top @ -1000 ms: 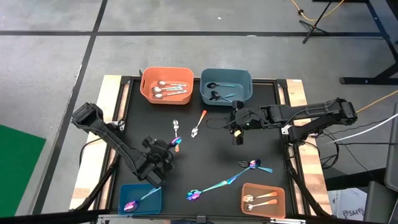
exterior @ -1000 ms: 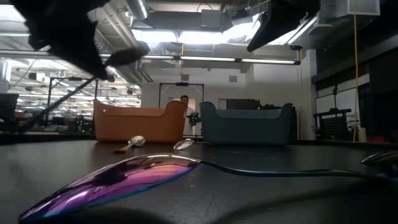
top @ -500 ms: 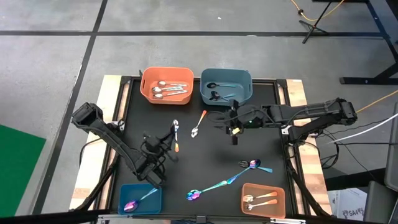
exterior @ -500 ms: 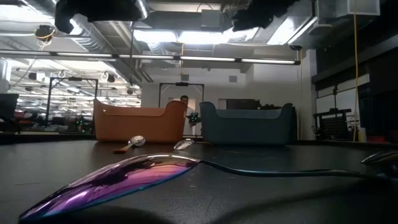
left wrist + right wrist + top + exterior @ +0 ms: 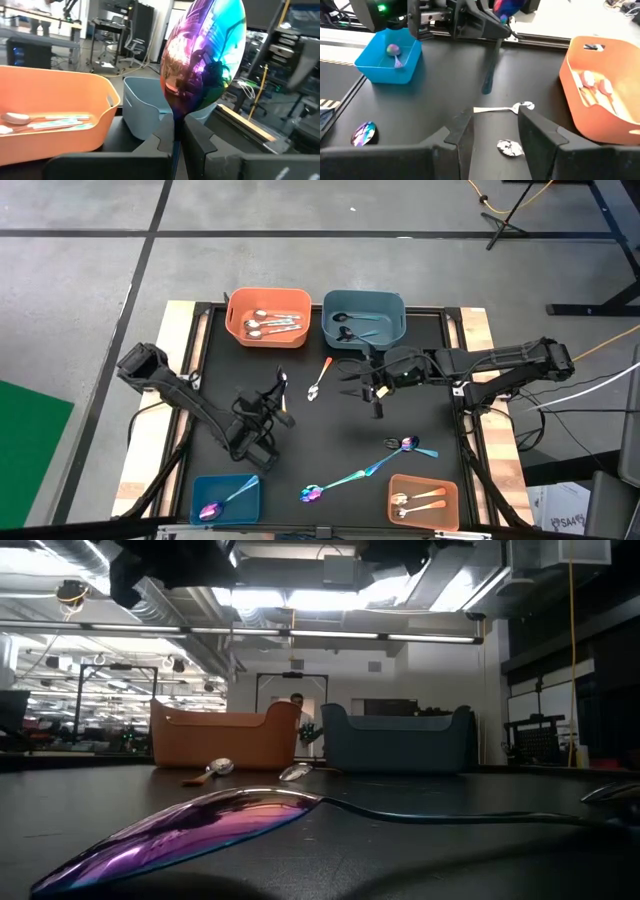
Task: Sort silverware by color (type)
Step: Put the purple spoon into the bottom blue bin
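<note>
Item in hand: iridescent spoon clamped upright in my left end effector at centre-left, due for the lower-left blue bin; right end effector apart, empty, mid-frame.

My left arm reaches in from the table's left edge, its left gripper raised over the left-centre of the surface; in the left wrist view its fingers are pressed together on the neck of an iridescent spoon, bowl upward. My right arm extends from the right edge toward the table's middle, wrist level, with the right gripper aloft there, its fingers parted and holding nothing.
</note>
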